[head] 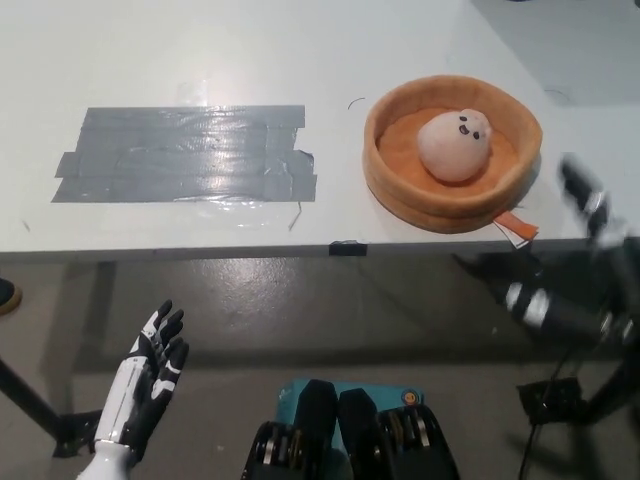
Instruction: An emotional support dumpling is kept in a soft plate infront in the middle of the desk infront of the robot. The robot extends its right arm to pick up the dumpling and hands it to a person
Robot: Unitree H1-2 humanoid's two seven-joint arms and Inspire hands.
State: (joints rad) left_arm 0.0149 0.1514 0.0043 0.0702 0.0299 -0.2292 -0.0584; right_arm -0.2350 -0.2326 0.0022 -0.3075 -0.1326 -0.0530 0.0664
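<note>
At the lower left you see the white left hand (150,375), resting below the near edge of the table (300,50), over the grey floor (300,310). Its fingers are spread and point upward, and it holds nothing.

On the table, in the left half, there is a patch of grey tape (185,153) made of several overlapping strips, lying flat on the white surface. A small dark mark (347,248) sits on the near edge of the table, about in the middle.

Further to the right you find the soft plate (390,175), a round orange plush dish with a thick rim. It lies near the near edge of the table, and a small orange and white tag (517,228) sticks out from its near right side. The dumpling (455,145) sits inside the plate, a little far of the centre, pale pink and round, with a small face on its top. Nothing touches it.

At the right edge you see the black right hand (560,270), raised beside the table, near the right of the plate but apart from it. This part of the picture is blurred, so I cannot tell if the hand is open or closed; it seems to hold nothing, as the dumpling is in the plate.
</note>
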